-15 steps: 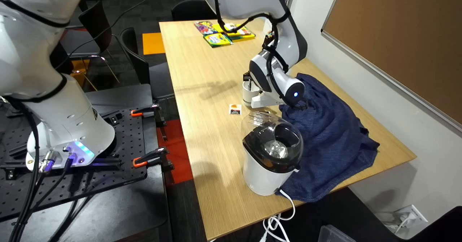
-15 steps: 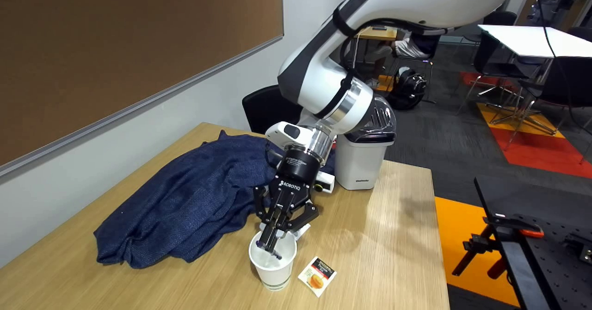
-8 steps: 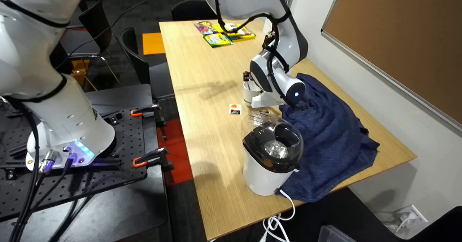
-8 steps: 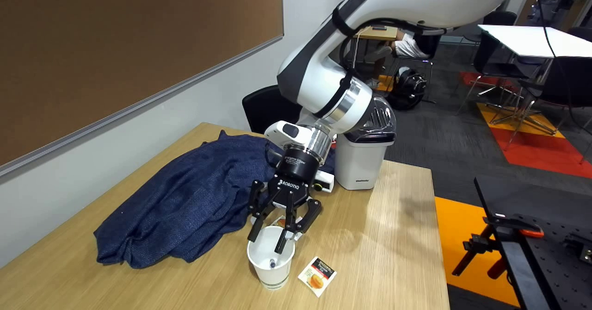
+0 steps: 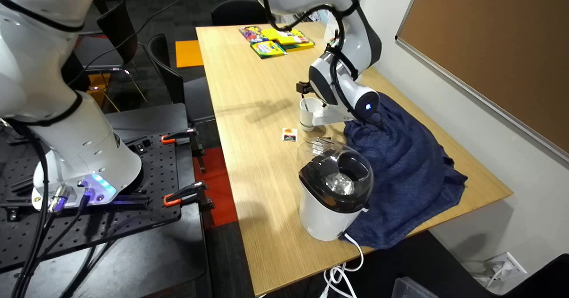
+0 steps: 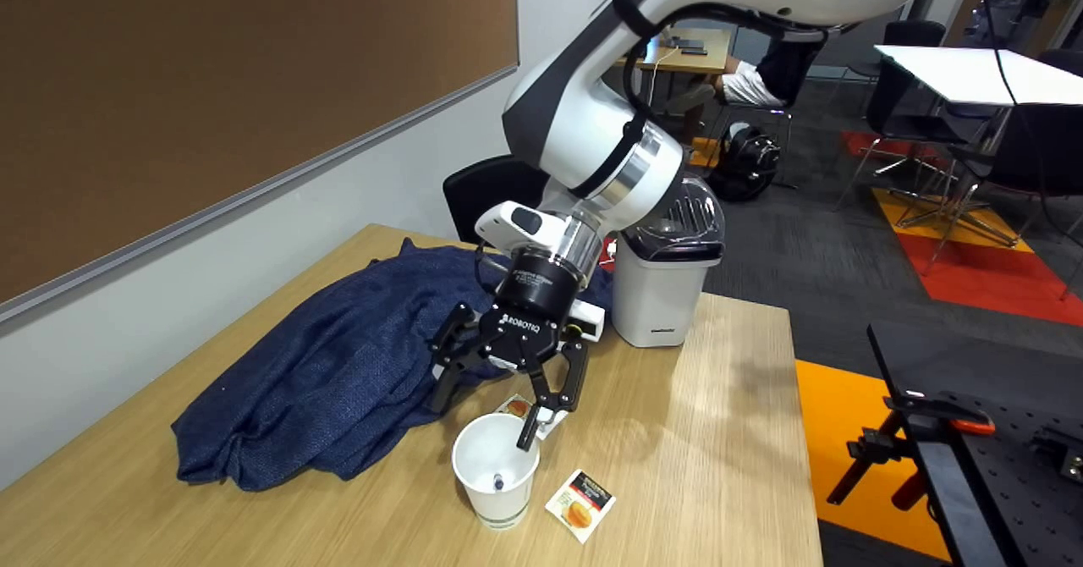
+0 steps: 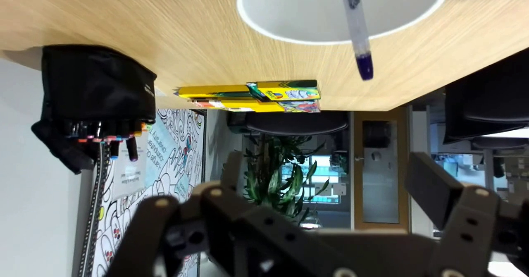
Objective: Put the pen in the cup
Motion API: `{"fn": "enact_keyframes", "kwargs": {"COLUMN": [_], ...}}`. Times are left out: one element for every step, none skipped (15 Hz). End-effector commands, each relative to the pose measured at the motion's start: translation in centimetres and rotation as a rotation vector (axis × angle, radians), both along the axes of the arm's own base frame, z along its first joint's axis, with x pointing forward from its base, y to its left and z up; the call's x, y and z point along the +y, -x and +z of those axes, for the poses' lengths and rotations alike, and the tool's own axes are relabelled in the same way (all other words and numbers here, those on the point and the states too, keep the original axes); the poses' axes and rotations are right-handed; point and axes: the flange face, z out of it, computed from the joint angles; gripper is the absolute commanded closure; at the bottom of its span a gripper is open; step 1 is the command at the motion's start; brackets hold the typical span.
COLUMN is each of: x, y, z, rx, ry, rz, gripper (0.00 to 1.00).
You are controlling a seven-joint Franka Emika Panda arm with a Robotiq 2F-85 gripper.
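The white paper cup (image 6: 499,512) stands upright on the wooden table and appears in both exterior views as well as the wrist view. A clear pen (image 7: 357,25) with a purple end leans inside it, that end sticking out past the rim in the wrist view. Looking into the cup (image 5: 306,120) in an exterior view, I see the pen (image 5: 305,104) as a thin dark line at the rim. My gripper (image 6: 483,419) is spread open just above and behind the cup, apart from the pen. Nothing lies between the fingers in the wrist view.
A dark blue cloth (image 6: 338,372) lies heaped beside the cup. The white appliance (image 5: 326,213) with a clear top stands near the table's end. A paper packet (image 6: 581,505) is close to the cup. Yellow boxes (image 5: 284,40) and a black pouch (image 7: 97,87) are farther along the table.
The gripper has gone from closed around the pen to wide open, letting it go into the cup. It has then lifted a little and drawn back from the cup.
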Motion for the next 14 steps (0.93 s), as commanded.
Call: {"fn": "enact_keyframes", "kwargs": {"x": [0.3,0.4,0.5,0.5,0.6,0.7,0.9,1.2,1.8,2.2,2.7,3.2,3.8,4.3], "y": [1.4,1.8,2.2,2.7,3.4,4.0,4.7,5.5,4.9,5.6,5.9,6.5,7.1,7.6], "z": [4.4,5.6,6.6,7.8,9.0,10.0,11.2,12.2,15.3,16.4,17.9,19.4,20.7,21.9], "rx": [-0.069,-0.089,-0.105,-0.121,-0.145,-0.17,-0.198,-0.222,-0.231,-0.242,-0.261,-0.282,-0.302,-0.321], "ry": [-0.02,-0.016,-0.014,-0.011,-0.009,-0.01,-0.009,-0.01,-0.009,-0.012,-0.012,-0.006,0.0,0.006], "rz": [0.01,0.018,0.021,0.025,0.033,0.047,0.061,0.072,0.089,0.102,0.117,0.135,0.145,0.154], "gripper": [0.0,0.0,0.0,0.0,0.0,0.0,0.0,0.0,0.0,0.0,0.0,0.0,0.0,0.0]}}
